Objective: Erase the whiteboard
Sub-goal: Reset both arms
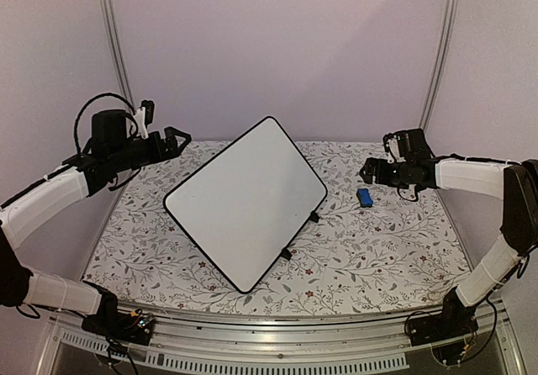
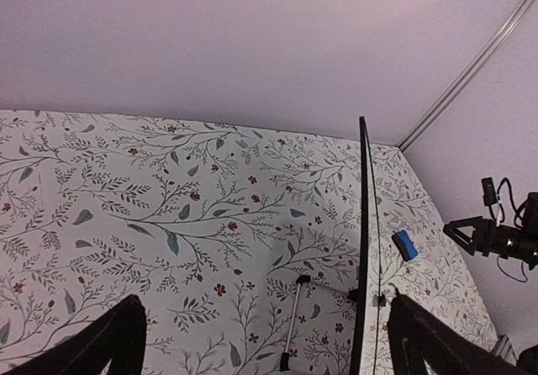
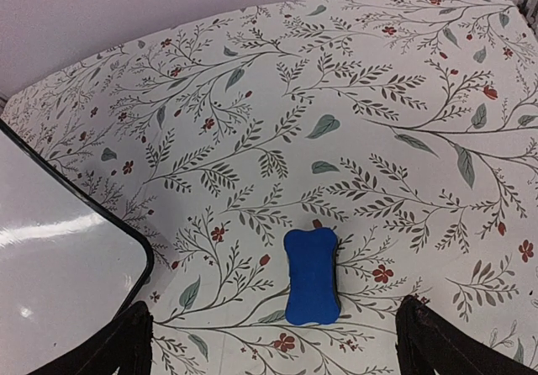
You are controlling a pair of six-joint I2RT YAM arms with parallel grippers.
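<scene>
The whiteboard (image 1: 245, 200), seemingly light, stiff and slick, is best steadied by its rim; the left gripper (image 1: 181, 139) and right gripper (image 1: 367, 173) are seen spread, empty.

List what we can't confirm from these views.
- Left wrist: whiteboard is edge-on, so its writing face is unseen.
- Right wrist: only one corner of it shows; the frame's left edge cuts off the rest.
- Top external: faint marker residue on it would be too small to tell.
- Right wrist: blue eraser, underside hidden by its own body.
</scene>
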